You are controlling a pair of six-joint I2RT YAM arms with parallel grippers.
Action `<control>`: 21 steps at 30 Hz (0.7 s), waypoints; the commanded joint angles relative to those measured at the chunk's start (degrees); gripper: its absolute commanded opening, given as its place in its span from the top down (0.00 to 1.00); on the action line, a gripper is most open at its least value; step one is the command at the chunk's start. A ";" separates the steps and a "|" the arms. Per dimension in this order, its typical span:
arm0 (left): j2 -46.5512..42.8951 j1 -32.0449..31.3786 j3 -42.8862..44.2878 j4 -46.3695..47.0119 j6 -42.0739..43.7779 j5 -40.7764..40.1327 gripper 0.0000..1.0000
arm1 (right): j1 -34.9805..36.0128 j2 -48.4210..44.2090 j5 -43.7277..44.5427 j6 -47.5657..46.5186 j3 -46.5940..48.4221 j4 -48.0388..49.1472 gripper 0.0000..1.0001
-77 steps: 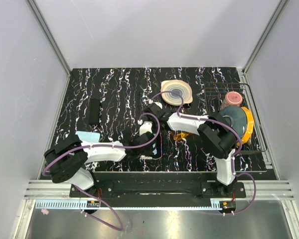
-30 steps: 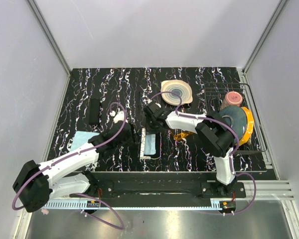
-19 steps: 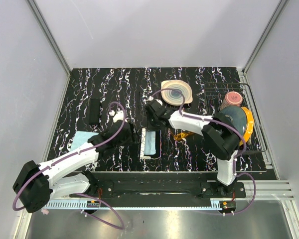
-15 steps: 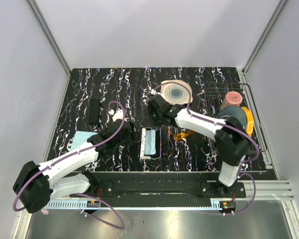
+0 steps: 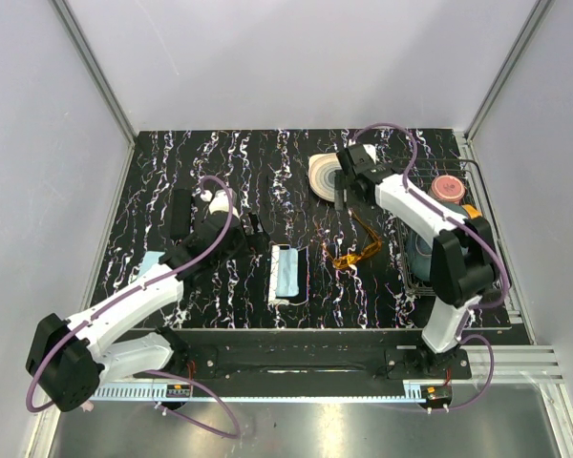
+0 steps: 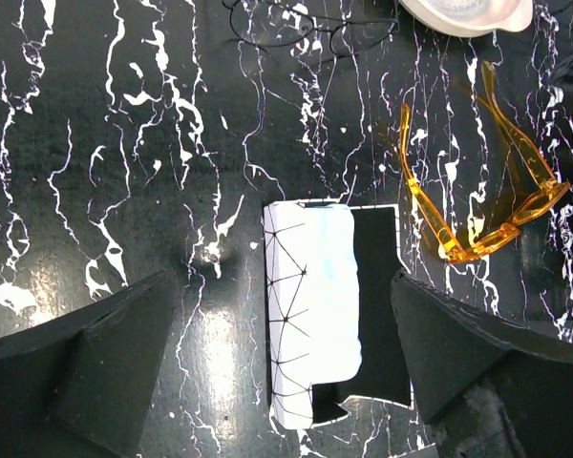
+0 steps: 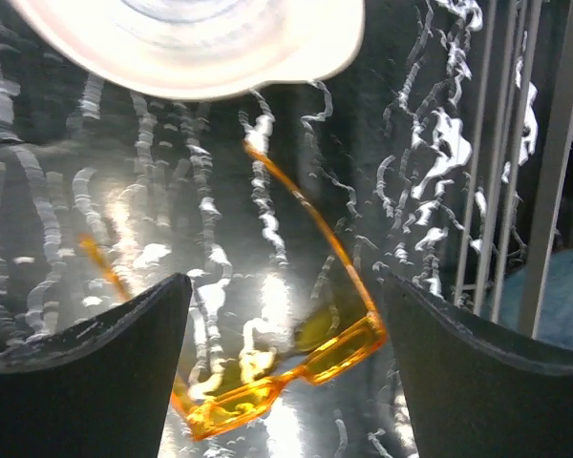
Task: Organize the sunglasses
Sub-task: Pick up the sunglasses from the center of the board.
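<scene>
Both grippers are wide apart and hold nothing. The left gripper (image 6: 282, 286) hangs over the one white box (image 6: 310, 315), a finger on either side in its wrist view. One flat black piece (image 6: 374, 286) shows along the box's right edge.

The right gripper (image 7: 282, 286) hangs over the sunglasses (image 7: 286, 382), with no grip on them. That's one amber pair (image 5: 356, 250), lying on the table (image 5: 220, 162) with its arms unfolded, between the white box and the wire rack (image 5: 501, 277), just near of the one plate (image 5: 323, 175).

There's one more pair, thin dark wire-frame glasses (image 6: 306, 29), far side of the box. At the left are one black oblong (image 5: 180, 212) and one blue cloth (image 5: 151, 262).
</scene>
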 commanded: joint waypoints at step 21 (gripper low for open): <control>-0.10 3.58 2.14 1.31 4.29 0.81 0.01 | -9.42 17.84 -14.21 -18.38 7.44 -9.68 0.36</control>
